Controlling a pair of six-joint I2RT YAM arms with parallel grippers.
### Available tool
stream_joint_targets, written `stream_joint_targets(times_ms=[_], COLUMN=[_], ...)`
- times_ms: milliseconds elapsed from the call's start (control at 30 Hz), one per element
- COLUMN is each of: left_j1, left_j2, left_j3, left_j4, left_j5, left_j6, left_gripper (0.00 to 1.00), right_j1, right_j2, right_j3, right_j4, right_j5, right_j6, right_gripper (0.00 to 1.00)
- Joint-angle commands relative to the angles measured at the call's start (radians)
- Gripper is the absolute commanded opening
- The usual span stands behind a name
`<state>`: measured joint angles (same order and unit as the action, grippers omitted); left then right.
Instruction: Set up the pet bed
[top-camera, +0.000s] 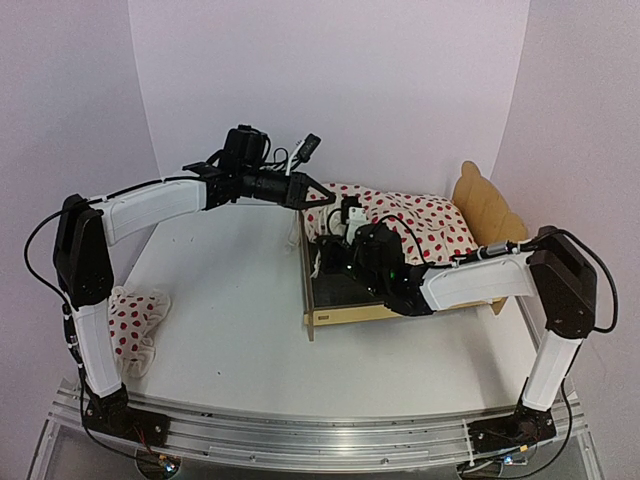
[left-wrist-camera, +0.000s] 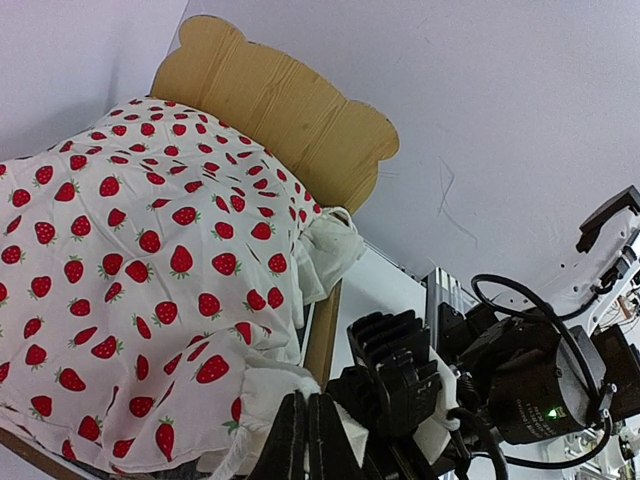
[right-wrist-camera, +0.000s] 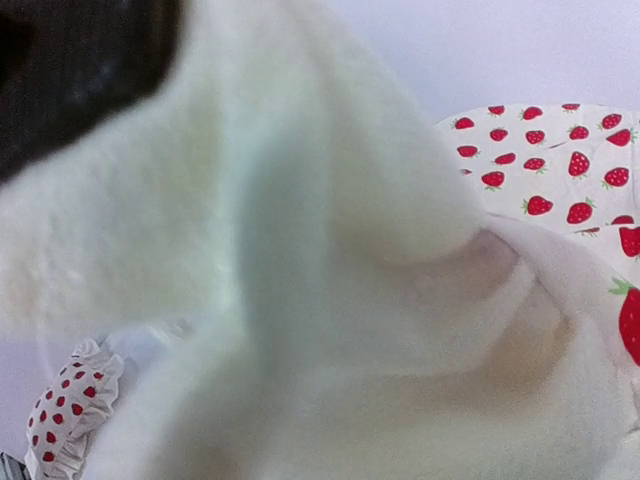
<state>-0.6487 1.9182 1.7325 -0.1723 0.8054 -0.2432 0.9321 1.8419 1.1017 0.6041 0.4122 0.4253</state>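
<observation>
White table (top-camera: 230, 300), plain pale walls behind, nothing else around.

Pet bed (top-camera: 345, 318) sits right of centre. Long axis runs left-right across the table: headboard (top-camera: 487, 207) at the robot's right, footboard (top-camera: 305, 282) toward the middle. Strawberry cloth (top-camera: 420, 218) lies along the far side of the bed, from the headboard to the far foot-side corner. The dark mattress pad (top-camera: 335, 288) is bare at the near foot-side corner.

Left gripper (top-camera: 318, 194) is out over the far foot-side corner of the cloth. In the left wrist view its fingers are pressed together with the white hem right beside them. I can't tell whether a fold is actually caught between them.

Right gripper (top-camera: 335, 240) hangs over the bed just above the pad, at the cloth's foot-side edge. Its wrist view is all blurred white fleece (the cloth's underside, I think), so I can't tell how its fingers stand.

Key geometry: both end effectors sit on the cloth's loose edge, and the uncovered pad lies on the robot's near side of them, across the bed's width. My read is that the next move is a pull toward the near side, along the foot end. The left arm stays at the far corner and the right arm does the pulling.

Risk: an uneven pull would skew the cloth or drag the light frame.

Pillow (top-camera: 135, 315) is well apart from the bed, by the left arm's base. That arm is the nearer one for it.
</observation>
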Motion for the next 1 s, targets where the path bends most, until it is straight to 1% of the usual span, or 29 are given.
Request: stream_joint_targets(times_ms=[0,67,167,200,300,467,533,667,733,767,833,967], left_j1=[0.007,0.008,0.009,0.009,0.009,0.009,0.009,0.009,0.008,0.008,0.008,0.008], left_j2=[0.0,-0.002,-0.002,-0.001,-0.003,-0.008,-0.01,-0.018,-0.021,-0.021,-0.023,-0.027], left_j3=[0.008,0.005,-0.003,-0.005,-0.011,-0.025,-0.037,-0.082,-0.107,-0.118,-0.129,-0.142], left_j4=[0.039,0.034,0.03,0.03,0.034,0.029,0.021,-0.025,-0.059,-0.084,-0.114,-0.117], left_j5=[-0.02,-0.025,-0.027,-0.026,-0.022,-0.018,-0.007,0.033,0.035,0.029,0.022,0.046], left_j6=[0.013,0.027,0.043,0.046,0.052,0.074,0.097,0.188,0.276,0.325,0.375,0.4], left_gripper=[0.0,0.0,0.0,0.0,0.0,0.0,0.0,0.0,0.0,0.0,0.0,0.0], right_j1=[0.004,0.004,0.003,0.003,0.003,0.002,-0.003,-0.058,-0.085,-0.092,-0.099,-0.102], right_j2=[-0.059,-0.08,-0.099,-0.103,-0.112,-0.137,-0.154,-0.186,-0.191,-0.195,-0.198,-0.192], right_j3=[-0.025,-0.022,-0.008,-0.004,-0.002,-0.022,-0.031,-0.045,-0.042,-0.043,-0.043,-0.011], right_j4=[-0.116,-0.195,-0.297,-0.318,-0.354,-0.376,-0.411,-0.538,-0.634,-0.67,-0.704,-0.748], right_j5=[-0.011,-0.047,-0.097,-0.11,-0.121,-0.093,-0.122,-0.38,-0.477,-0.497,-0.524,-0.526], right_j6=[0.02,0.008,-0.015,-0.022,-0.044,-0.071,-0.088,-0.071,-0.057,-0.05,-0.041,-0.04], right_gripper=[0.08,0.08,0.12,0.11,0.0,0.0,0.0,0.0,0.0,0.0,0.0,0.0])
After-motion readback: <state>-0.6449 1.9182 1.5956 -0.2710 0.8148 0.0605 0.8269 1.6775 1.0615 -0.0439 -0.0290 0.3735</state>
